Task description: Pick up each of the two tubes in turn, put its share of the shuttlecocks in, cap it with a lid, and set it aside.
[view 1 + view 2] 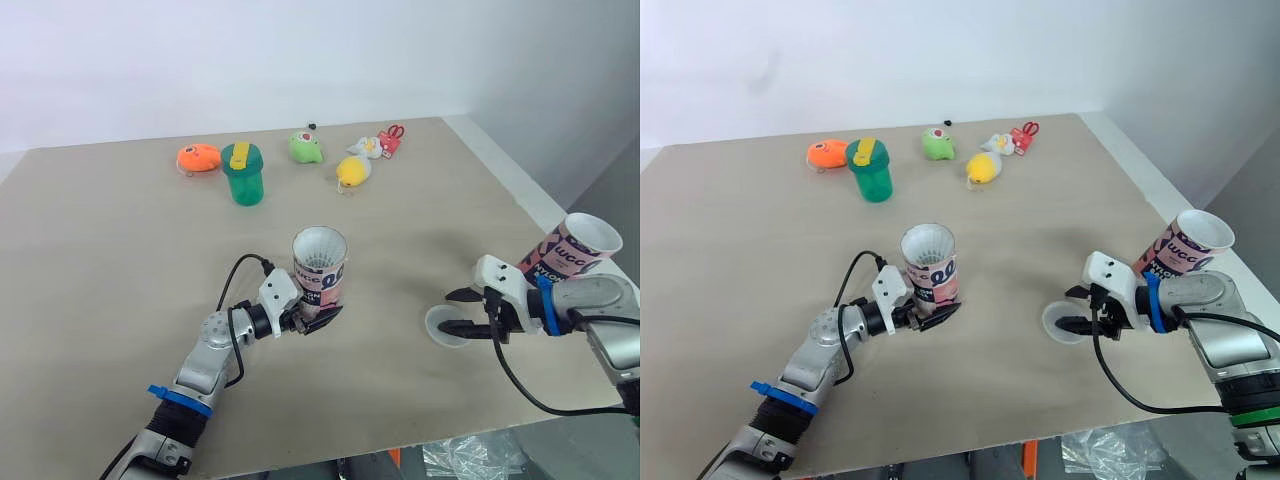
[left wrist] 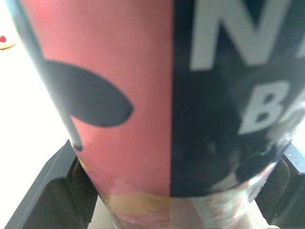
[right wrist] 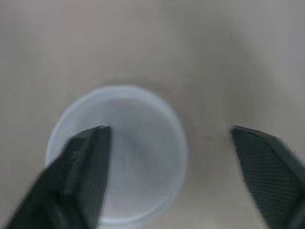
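Nearby, an orange toy (image 1: 198, 158), a green cup (image 1: 243, 175), a green toy (image 1: 306, 148) and a yellow toy (image 1: 352, 171) sit at the table's (image 1: 120, 260) 12 o'clock edge, well apart from both arms. The left gripper (image 1: 315, 318) is clamped on the upright tube (image 1: 320, 265) (white feathers show inside). At its 3 o'clock the right gripper (image 1: 462, 311), fingers apart, is at the lid (image 3: 143, 157). Farther toward 3 o'clock is the second tube (image 1: 575, 245), lettered "UCC".
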Robot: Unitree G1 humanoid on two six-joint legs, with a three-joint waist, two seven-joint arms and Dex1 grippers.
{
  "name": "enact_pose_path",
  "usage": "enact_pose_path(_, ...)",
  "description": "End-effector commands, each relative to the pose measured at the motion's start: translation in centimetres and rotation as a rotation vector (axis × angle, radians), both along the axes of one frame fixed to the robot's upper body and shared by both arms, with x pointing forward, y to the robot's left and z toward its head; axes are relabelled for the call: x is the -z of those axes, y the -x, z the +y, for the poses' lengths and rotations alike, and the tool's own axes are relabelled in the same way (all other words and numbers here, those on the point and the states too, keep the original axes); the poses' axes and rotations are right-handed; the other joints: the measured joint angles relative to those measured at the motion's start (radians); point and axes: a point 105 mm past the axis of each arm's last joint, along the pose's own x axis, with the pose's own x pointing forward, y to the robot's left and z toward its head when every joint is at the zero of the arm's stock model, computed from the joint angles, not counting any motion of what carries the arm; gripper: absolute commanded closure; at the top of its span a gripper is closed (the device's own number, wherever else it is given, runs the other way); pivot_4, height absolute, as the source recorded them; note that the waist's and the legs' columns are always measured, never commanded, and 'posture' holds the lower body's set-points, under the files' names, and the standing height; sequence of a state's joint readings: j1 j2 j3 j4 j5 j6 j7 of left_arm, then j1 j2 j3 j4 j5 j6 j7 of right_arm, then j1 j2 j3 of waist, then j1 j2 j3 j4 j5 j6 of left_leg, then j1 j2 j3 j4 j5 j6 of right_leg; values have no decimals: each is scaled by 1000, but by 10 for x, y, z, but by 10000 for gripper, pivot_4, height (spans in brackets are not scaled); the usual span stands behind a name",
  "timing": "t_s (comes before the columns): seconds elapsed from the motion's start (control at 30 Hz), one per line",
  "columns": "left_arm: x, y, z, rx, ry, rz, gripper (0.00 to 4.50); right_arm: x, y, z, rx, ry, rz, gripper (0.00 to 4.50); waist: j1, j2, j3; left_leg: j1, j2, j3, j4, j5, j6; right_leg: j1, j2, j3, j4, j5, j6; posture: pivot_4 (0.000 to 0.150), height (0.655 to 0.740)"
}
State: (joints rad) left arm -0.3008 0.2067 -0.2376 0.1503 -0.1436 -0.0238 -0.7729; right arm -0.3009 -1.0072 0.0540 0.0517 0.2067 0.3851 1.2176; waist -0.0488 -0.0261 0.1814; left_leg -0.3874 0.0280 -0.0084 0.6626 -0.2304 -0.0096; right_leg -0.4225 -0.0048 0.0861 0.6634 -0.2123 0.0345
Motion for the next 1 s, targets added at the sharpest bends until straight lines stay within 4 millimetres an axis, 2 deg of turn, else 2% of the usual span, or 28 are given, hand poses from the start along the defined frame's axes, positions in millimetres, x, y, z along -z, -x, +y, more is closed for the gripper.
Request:
enact_pose_path(0.03,23,4,6,-11,-43,78,5867,3,0,-3,0,16,1,27338,0,0,0,0,0,0,0,0,0,0,0,0,0,0,0,1500,7400)
enact_pose_path(0.1,24,4,5,-11,-41,80,5867,3,0,-3,-1,14,1,37131,0,-1,-1,1,0,0,0,0,0,0,0,0,0,0,0,1500,7400)
enact_pose_path(0.17,24,6,4,-5,-42,83,5867,1,-1,-2,-4,3,-5,44614,0,-1,-2,1,0,0,0,0,0,1,0,0,0,0,0,1500,7400)
enact_pose_path(0.23,25,6,4,-4,-41,86,5867,-3,-2,1,-13,-17,-14,44614,0,-1,-2,1,0,0,-1,0,0,1,0,0,0,0,0,1500,7400)
enact_pose_path(0.3,26,6,4,-4,-41,88,5867,-17,-3,9,-51,-52,-39,44614,0,-1,-2,2,0,0,-1,0,0,1,0,0,0,-1,0,1500,7400)
enact_pose_path(0.33,26,6,5,-4,-42,90,5867,-30,-5,15,-71,-85,-61,44614,-2,-1,-2,1,0,0,-1,0,0,1,0,0,0,-1,0,1500,7400)
enact_pose_path(0.4,28,5,6,-3,-56,88,5867,-68,-12,37,-125,-175,-137,44614,-4,1,-2,2,0,1,-1,0,0,0,0,1,0,0,0,1500,7400)
enact_pose_path(0.5,28,3,8,-6,-59,88,5867,-143,-14,93,-290,-290,-309,44614,-18,7,-2,2,-1,1,-1,0,0,-1,1,4,0,1,2,1500,7400)
enact_pose_path(0.6,29,2,8,-3,-64,90,5867,-183,-10,137,-419,-318,-423,44614,-20,7,-6,2,-1,-2,-2,0,0,0,3,3,0,1,1,1500,7400)
enact_pose_path(0.67,31,2,8,-3,-68,93,5867,-192,-6,158,-496,-299,-452,44614,-16,1,-10,2,-1,-8,-4,0,0,1,4,-1,-2,-2,-3,1500,7400)
enact_pose_path(0.73,31,2,8,-3,-69,95,5867,-193,-4,171,-549,-269,-464,44614,-15,1,-11,1,-1,-9,-7,0,-1,3,4,-2,-5,-3,-3,1500,7400)
enact_pose_path(0.9,32,6,6,4,-72,98,5867,-189,-5,192,-625,-211,-475,44614,-3,4,-11,-4,-1,-8,-8,0,-1,2,2,-2,-12,-1,0,1500,7400)
enact_pose_path(1.0,32,6,8,-4,-73,98,5867,-180,-9,201,-654,-163,-481,44614,-3,4,-11,-4,-1,-8,-9,-1,0,1,2,-2,-13,0,2,1500,7400)
